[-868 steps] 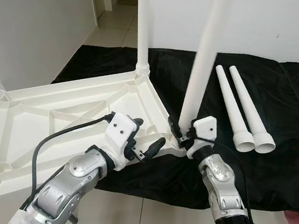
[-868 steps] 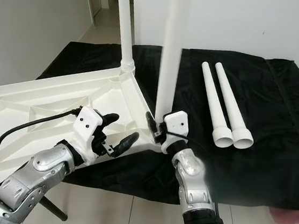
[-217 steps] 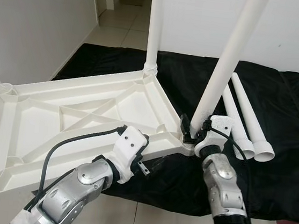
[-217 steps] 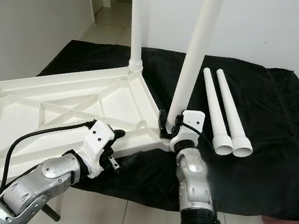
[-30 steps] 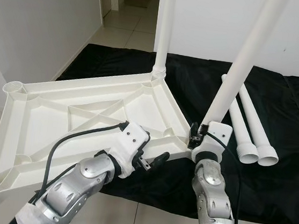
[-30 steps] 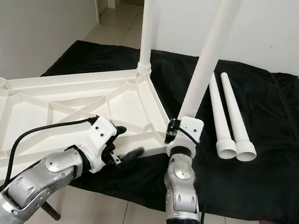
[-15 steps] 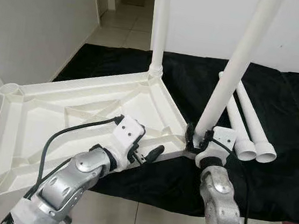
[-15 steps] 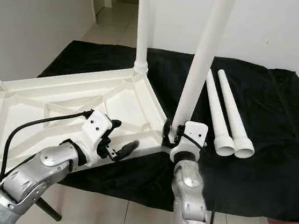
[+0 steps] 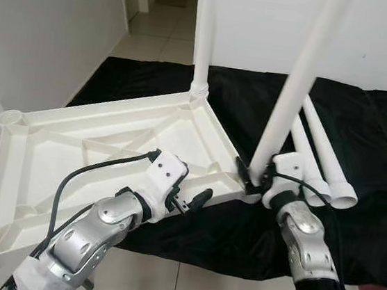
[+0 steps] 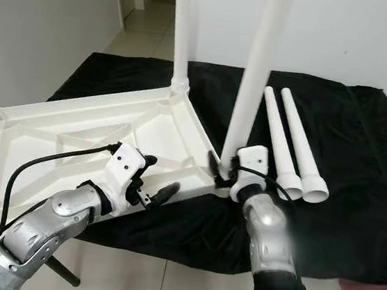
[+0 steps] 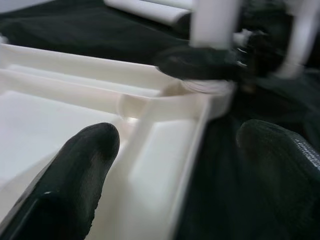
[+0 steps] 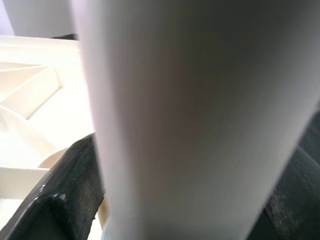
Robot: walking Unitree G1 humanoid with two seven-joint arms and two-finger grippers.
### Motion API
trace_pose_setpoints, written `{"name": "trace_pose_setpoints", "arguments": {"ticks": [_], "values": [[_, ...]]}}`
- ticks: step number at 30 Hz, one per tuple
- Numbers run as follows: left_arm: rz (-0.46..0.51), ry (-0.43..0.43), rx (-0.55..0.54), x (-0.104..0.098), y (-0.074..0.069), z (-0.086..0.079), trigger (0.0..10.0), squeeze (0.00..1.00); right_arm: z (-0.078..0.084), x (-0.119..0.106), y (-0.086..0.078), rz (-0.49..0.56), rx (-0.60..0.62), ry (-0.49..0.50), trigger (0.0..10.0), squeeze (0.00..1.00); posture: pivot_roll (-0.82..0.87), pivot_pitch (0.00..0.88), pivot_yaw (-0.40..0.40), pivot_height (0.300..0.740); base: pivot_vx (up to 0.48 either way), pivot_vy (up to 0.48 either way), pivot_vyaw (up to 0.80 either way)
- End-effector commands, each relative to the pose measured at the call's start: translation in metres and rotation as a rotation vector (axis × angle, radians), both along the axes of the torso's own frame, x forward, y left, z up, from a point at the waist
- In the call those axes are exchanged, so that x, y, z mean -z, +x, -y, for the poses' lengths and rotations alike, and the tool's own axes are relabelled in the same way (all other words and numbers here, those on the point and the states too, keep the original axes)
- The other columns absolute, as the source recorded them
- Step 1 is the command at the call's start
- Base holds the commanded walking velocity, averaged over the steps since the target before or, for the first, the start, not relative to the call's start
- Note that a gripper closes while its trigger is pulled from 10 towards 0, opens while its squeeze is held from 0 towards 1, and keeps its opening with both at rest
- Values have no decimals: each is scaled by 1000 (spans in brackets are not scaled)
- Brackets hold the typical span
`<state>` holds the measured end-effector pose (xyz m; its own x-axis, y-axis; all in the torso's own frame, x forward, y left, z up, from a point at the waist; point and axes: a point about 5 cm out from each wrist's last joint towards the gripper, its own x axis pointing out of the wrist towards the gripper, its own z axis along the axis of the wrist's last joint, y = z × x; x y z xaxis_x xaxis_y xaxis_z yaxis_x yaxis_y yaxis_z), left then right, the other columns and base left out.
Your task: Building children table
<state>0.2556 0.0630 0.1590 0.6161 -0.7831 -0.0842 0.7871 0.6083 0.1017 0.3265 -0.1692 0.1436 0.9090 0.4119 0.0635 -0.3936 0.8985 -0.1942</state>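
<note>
Tabletop: our white plastic tabletop (image 9: pixel 94 155) lies upside down, ribs up, partly on the black cloth (image 9: pixel 362 136) and partly out over the tiled floor (image 9: pixel 156 43).
Fitted leg: one white leg (image 9: pixel 205 34) stands upright in the far corner socket, seated down to its threaded collar.
Leg in hand: a second leg (image 9: pixel 299 80) rises from the near right corner socket (image 11: pixel 207 89), leaning a little to the right instead of standing plumb like the first.
Spare legs: two more legs (image 9: pixel 321 159) lie side by side on the cloth, just right of that corner, wide ends toward us.
Right gripper: our right gripper (image 10: pixel 227 168) is clamped on the leaning leg just above the socket; in its wrist view one black finger (image 12: pixel 65 195) sits tight against the white tube.
Left gripper: our left gripper (image 9: pixel 189 197) has its fingers spread, one (image 11: pixel 80 165) over the tabletop and the other (image 11: pixel 280 165) over the cloth, straddling the near rim without pinching it.
Step in hand: we judge we are seating or screwing this second leg into its socket.
Doing it well: we should bring the leg upright before turning, so the threads do not cross, press straight down along its axis, and close the left fingers on the rim so the light tabletop does not slide or twist.
Open sockets: two corners on the left (image 9: pixel 7 119) are unfilled, so we reckon about half the legs remain.
</note>
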Motion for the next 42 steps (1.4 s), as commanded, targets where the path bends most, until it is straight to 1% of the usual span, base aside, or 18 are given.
{"name": "trace_pose_setpoints", "arguments": {"ticks": [1, 6, 10, 11, 12, 13, 15, 16, 22, 25, 26, 28, 29, 30, 33, 36, 38, 42], "values": [[-15, 8, 90, 3, -7, 6, 10000, 0, -5, 1, 4, -5, -56, -19, 10000, 0, -27, 49, 56, 740, 0, 0, 0], [5, 24, 65, 8, -7, 8, 10000, 0, -12, 5, 8, -30, -130, -23, 10000, 0, -14, 37, 49, 740, 0, 0, 0], [1, 17, 48, 10, -5, 9, 10000, 0, -14, 6, 10, -26, -155, -31, 10000, 0, -10, 34, 42, 740, 0, 0, 0], [2, 16, 42, 11, -5, 10, 10000, 0, -14, 7, 11, -23, -162, -33, 7059, 0, -11, 31, 41, 740, 0, 0, 0], [3, 16, 38, 11, -4, 10, 10000, 0, -13, 7, 12, -22, -167, -35, 7059, 0, -12, 31, 41, 740, 0, 0, 0], [3, 16, 38, 12, -4, 10, 10000, 0, -13, 8, 12, -23, -171, -35, 980, 0, -14, 26, 40, 740, 0, 0, 0], [3, 15, 41, 12, -5, 10, 10000, 0, -12, 9, 13, -23, -175, -36, 980, 0, -14, 26, 40, 740, 0, 0, 0], [5, 16, 45, 12, -5, 11, 10000, 0, -11, 9, 13, -26, -179, -34, 0, 0, -14, 26, 40, 740, 0, 0, 0], [12, 18, 52, 12, -5, 11, 10000, 0, -7, 15, 10, -47, -178, -26, 0, 0, -18, 21, 36, 740, 0, 0, 0], [16, 17, 52, 11, -4, 11, 10000, 0, -6, 22, 6, -68, -149, -16, 0, 0, -20, 22, 35, 740, 0, 0, 0], [16, 15, 52, 11, -4, 11, 10000, 0, -6, 26, 4, -84, -133, -4, 8588, 0, -22, 24, 35, 740, 0, 0, 0], [17, 14, 52, 11, -4, 11, 10000, 0, -7, 28, 3, -93, -125, 5, 8588, 0, -22, 24, 35, 740, 0, 0, 0], [17, 14, 52, 11, -4, 11, 10000, 0, -7, 31, 2, -102, -107, 15, 10000, 0, -23, 27, 34, 740, 0, 0, 0], [17, 14, 52, 11, -4, 11, 10000, 0, -7, 31, 2, -102, -107, 15, 10000, 0, -23, 27, 34, 740, 0, 0, 0], [16, 14, 52, 11, -5, 11, 10000, 0, -8, 35, -1, -115, -47, 40, 10000, 0, -24, 29, 34, 740, 0, 0, 0], [17, 15, 51, 12, -5, 11, 10000, 0, -7, 36, -1, -113, -7, 36, 10000, 0, -26, 30, 32, 740, 0, 0, 0], [16, 15, 52, 12, -5, 10, 10000, 0, -10, 35, -3, -107, 54, 55, 10000, 0, -29, 28, 32, 740, 0, 0, 0], [22, 20, 52, 11, -4, 10, 10000, 0, -15, 33, -7, -102, 131, 87, 10000, 0, -31, 33, 34, 740, 0, 0, 0]]}}
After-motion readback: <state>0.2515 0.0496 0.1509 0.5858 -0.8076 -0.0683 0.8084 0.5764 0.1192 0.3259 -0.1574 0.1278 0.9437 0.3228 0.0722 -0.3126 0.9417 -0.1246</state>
